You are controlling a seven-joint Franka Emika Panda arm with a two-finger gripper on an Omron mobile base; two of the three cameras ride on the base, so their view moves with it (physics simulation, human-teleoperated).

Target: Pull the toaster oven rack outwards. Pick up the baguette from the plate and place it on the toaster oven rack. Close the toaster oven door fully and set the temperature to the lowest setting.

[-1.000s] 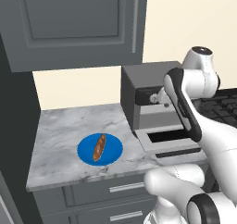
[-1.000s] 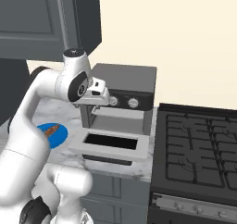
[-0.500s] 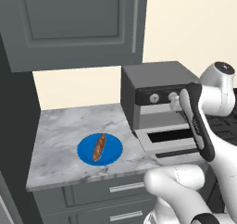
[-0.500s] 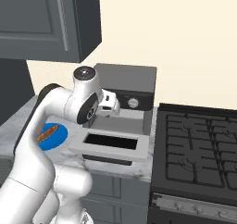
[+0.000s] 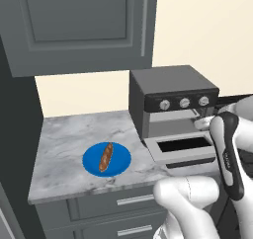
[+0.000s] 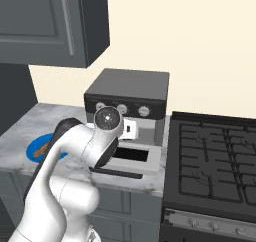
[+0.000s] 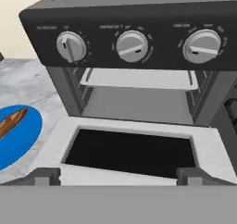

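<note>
A grey marble counter (image 5: pixel 69 149) runs under dark cabinets, with a black stovetop (image 6: pixel 215 151) to its right. Nearest in the hand view, the gripper (image 7: pixel 118 174) hangs with its jaws wide apart, holding nothing, just above the toaster oven door (image 7: pixel 134 151), which lies folded down flat. Behind the door, inside the toaster oven (image 5: pixel 173 99), sits the toaster oven rack (image 7: pixel 139 78), apparently not pulled out. It looks thin, stiff and light; its front edge is probably the place to pinch. To the left the baguette (image 5: pixel 105 157) lies on the plate (image 5: pixel 121 160), likely light and firm, best taken across its middle.
</note>
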